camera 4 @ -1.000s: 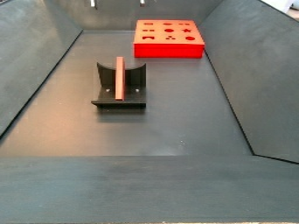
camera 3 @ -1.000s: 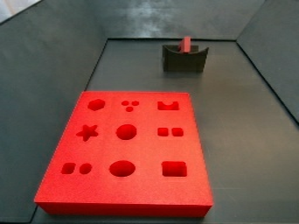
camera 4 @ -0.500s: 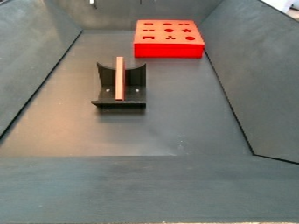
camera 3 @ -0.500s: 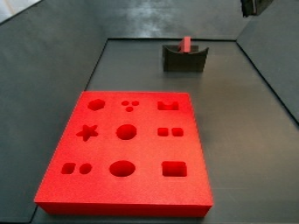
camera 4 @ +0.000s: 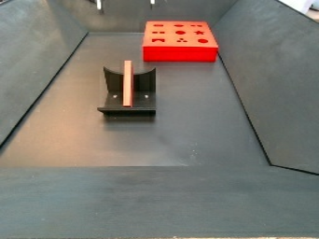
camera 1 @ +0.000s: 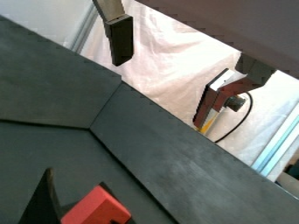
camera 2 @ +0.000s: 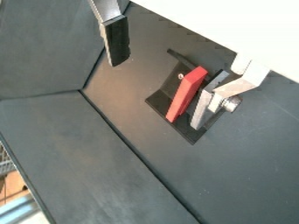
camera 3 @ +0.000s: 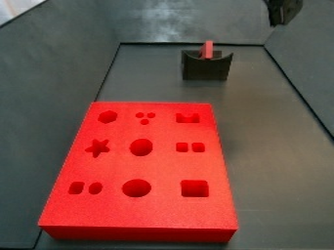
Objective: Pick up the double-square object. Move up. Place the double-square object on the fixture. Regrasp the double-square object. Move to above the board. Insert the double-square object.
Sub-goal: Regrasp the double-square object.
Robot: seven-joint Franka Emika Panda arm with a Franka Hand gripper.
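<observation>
The double-square object [camera 3: 209, 49] is a slim light-red block standing upright in the notch of the dark fixture [camera 3: 205, 66], at the far end of the floor. Both side views show it on the fixture [camera 4: 127, 105], the object [camera 4: 126, 84] edge-on. The red board [camera 3: 144, 166] with shaped cutouts lies apart from it; it also shows as the board [camera 4: 181, 42]. My gripper [camera 3: 280, 10] hangs high above the fixture area, open and holding nothing. In a wrist view the gripper [camera 2: 160, 92] looks down on the object [camera 2: 184, 94] and fixture [camera 2: 163, 103] far below; its fingers [camera 2: 114, 39] stand wide apart.
Sloping dark walls [camera 4: 44, 84] enclose the grey floor [camera 4: 162, 140]. Beyond a wall edge, white cloth [camera 1: 187, 61] shows in a wrist view, with the gripper [camera 1: 163, 92] in front of it and a red block end [camera 1: 93, 208] beside a dark upright low in that view.
The gripper, out of a side view a second ago, has come into its top right corner and stays there. The double-square object, fixture and board have not moved.
</observation>
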